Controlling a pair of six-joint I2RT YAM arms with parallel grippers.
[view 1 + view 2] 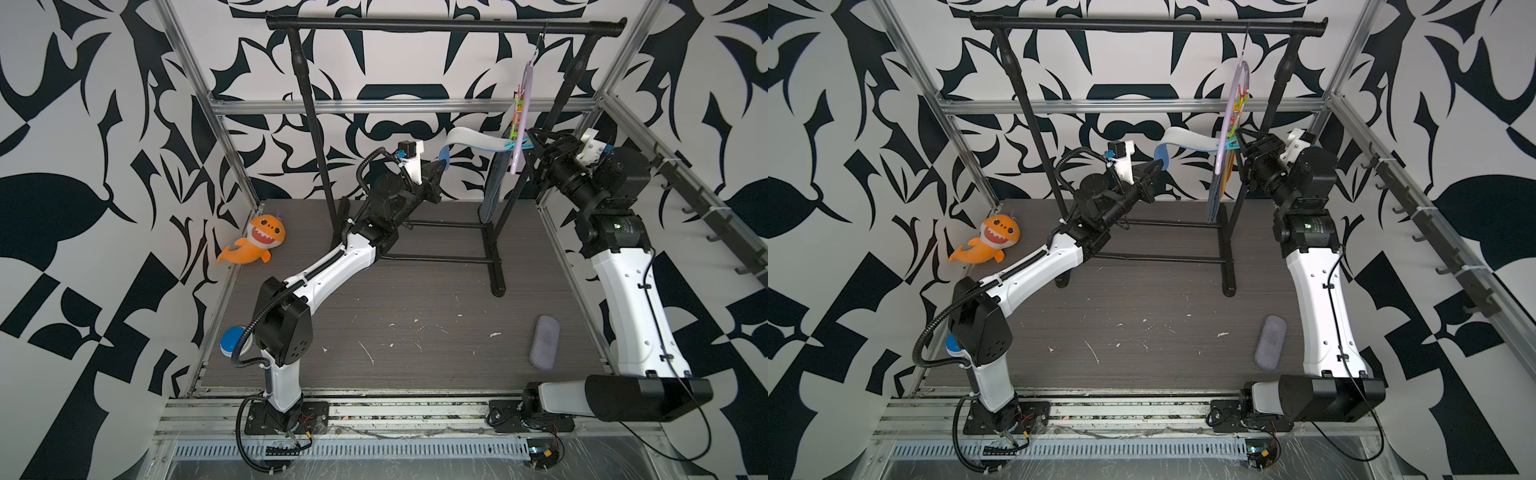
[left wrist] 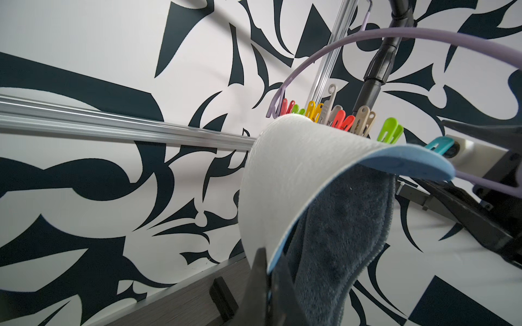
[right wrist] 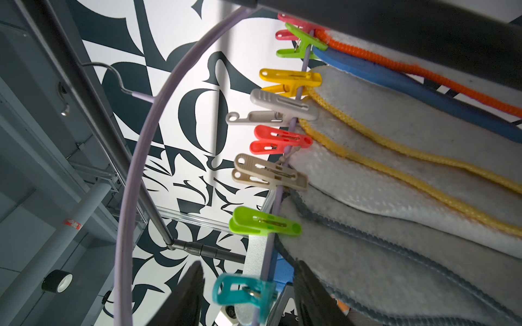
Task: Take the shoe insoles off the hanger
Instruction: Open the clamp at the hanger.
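The pale lilac arched plastic hanger (image 3: 132, 180) hangs near the right end of the black tubular rail (image 1: 444, 24), at the far edge of the surface (image 1: 415, 299). The left end effector (image 2: 268, 262) is closed on one end of the white foam insole with blue underside (image 2: 296, 175); the other end sits at the teal plastic peg (image 3: 243, 293). The right end effector (image 3: 248, 271) is open, jaws straddling that peg.

White moulded shells with black joint housings on both; left arm (image 1: 332, 266) carries black corrugated conduit, right arm (image 1: 625, 299) a thin clipped black cable
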